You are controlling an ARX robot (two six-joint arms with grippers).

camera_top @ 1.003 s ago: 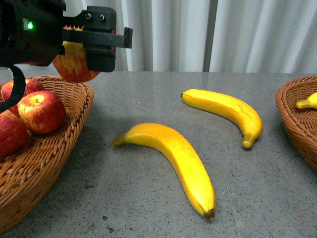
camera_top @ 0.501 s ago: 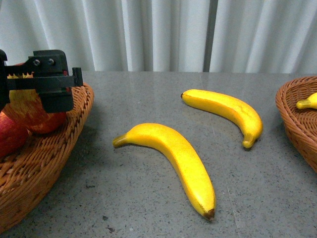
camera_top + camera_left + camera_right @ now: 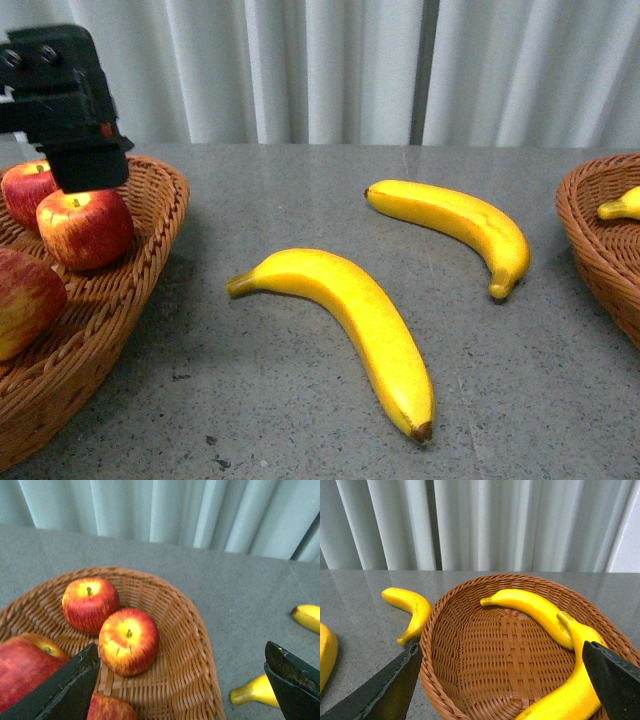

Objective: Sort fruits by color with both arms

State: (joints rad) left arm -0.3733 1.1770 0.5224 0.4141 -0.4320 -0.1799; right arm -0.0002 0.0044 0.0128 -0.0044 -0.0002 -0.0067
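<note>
Left wrist view: left claw (image 3: 182, 650) spread wide and empty above the left basket (image 3: 197, 630), with no apple between the jaws as there was half a second ago. Dropped among the apples (image 3: 129, 641) lying in that basket; which one, cannot tell. Right claw (image 3: 500, 650) likewise gaping, over the right basket (image 3: 450, 630) with two bananas (image 3: 530, 607) inside. Out on the desk (image 3: 250, 190), between the baskets, two loose bananas (image 3: 350, 310) left to sort. No red seen outside the left basket, so yellow next, most likely.
</note>
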